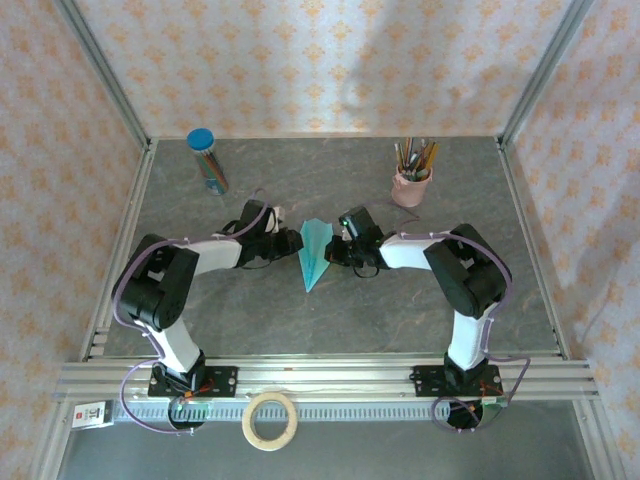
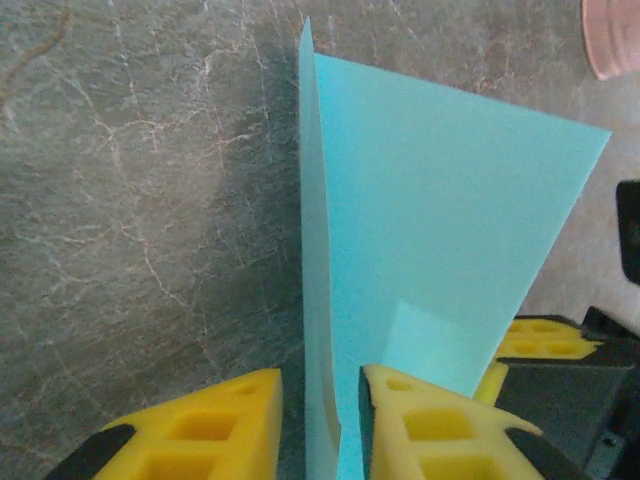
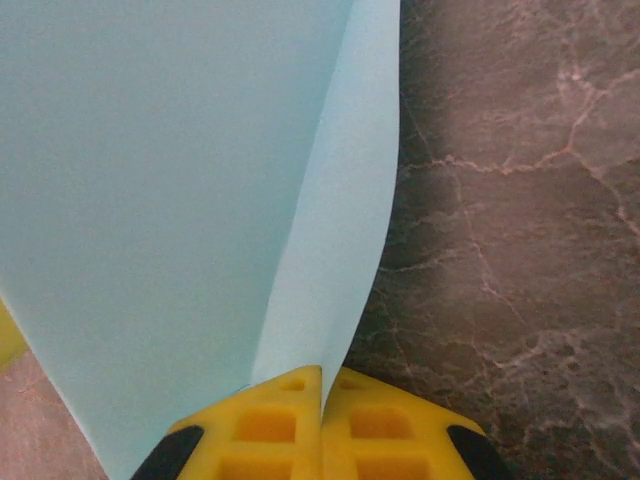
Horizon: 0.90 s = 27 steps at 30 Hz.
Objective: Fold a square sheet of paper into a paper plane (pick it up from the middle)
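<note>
Right gripper [image 3: 322,378] clamps a wing of the paper plane [image 1: 314,252], central on the table [image 1: 420,300]; left gripper [image 2: 320,390] seems slightly parted around the other flap; we fear uneven pulling tears or skews the crease.

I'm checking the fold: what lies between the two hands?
The paper plane lies between the left hand and right hand, in the top view.

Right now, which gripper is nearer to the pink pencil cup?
Right. The right gripper pinches the paper plane's right edge, the pencil cup farther back on its right. The left gripper is at the plane's left edge, farther from the cup.
</note>
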Available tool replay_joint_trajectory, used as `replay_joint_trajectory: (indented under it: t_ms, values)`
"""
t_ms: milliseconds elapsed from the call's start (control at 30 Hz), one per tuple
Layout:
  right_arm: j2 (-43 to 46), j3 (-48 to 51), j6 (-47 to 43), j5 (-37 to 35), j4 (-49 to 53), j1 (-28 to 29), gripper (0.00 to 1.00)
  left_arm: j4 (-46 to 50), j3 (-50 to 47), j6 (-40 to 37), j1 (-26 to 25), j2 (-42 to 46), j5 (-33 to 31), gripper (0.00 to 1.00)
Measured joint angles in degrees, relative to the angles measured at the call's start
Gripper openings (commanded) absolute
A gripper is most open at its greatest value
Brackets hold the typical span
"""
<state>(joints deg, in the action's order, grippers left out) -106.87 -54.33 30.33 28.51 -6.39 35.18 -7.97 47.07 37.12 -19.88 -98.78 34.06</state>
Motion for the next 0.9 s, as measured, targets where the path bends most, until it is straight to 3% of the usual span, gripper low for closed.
replay_joint_trajectory:
  t_ms: [267, 700, 800, 900]
  values:
    - [0.0, 0.0, 0.0, -0.2, 0.1, 0.0, 0.05, 0.0, 0.0, 0.6, 0.0, 0.2, -2.3, 0.07]
    - [0.1, 0.0, 0.4, -0.7, 0.2, 0.0, 0.06, -0.9, -3.8, 4.7, 0.2, 3.0, -6.8, 0.01]
    - [0.4, -0.6, 1.2, -2.3, 1.6, 0.0, 0.12, -1.4, -4.8, 6.0, 0.2, 4.5, -7.9, 0.01]
    - [1.6, -2.1, 2.1, -5.2, 4.4, 0.2, 0.26, -3.0, -5.8, 7.5, 0.2, 5.9, -8.2, 0.01]
